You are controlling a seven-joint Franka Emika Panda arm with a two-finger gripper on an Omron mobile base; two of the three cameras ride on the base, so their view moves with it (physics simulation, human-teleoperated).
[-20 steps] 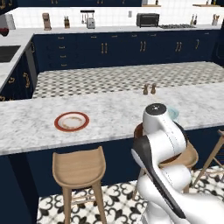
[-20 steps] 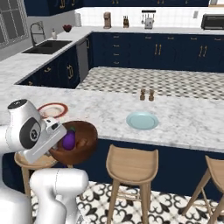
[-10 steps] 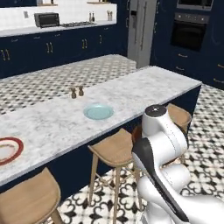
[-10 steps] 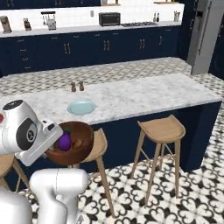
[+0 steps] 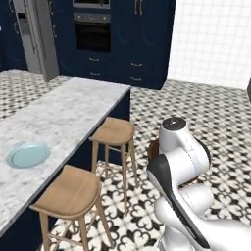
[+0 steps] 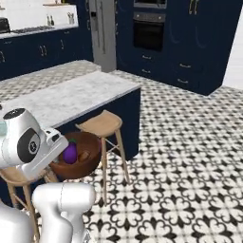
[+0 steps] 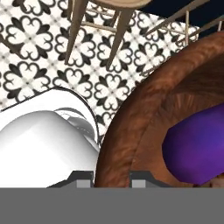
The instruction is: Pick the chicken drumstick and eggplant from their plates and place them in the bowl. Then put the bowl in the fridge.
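Note:
The dark-brown wooden bowl (image 6: 79,159) hangs in the air beside the island, held by its rim. Inside it lie the purple eggplant (image 6: 70,153) and the brown chicken drumstick (image 6: 85,155). In the hand view the bowl's rim (image 7: 131,118) runs down between the two fingertips (image 7: 83,176), and the eggplant (image 7: 197,148) sits just beyond. My gripper (image 7: 111,178) is shut on that rim. A sliver of the bowl (image 5: 153,146) peeks out behind the arm in the left base view. The pale blue plate (image 5: 28,154) lies bare on the marble counter. The grey fridge (image 6: 102,33) stands far ahead, door closed.
The marble island (image 5: 63,112) ends ahead on the left, with wooden stools (image 5: 114,132) along its side. Navy cabinets with a wall oven (image 6: 149,31) stand right of the fridge. Open patterned floor (image 6: 190,156) stretches ahead and to the right.
The base has driven and turned, so both base views swung from the island's middle to its far end, with the fridge closer. The bowl stays in the gripper with both foods inside.

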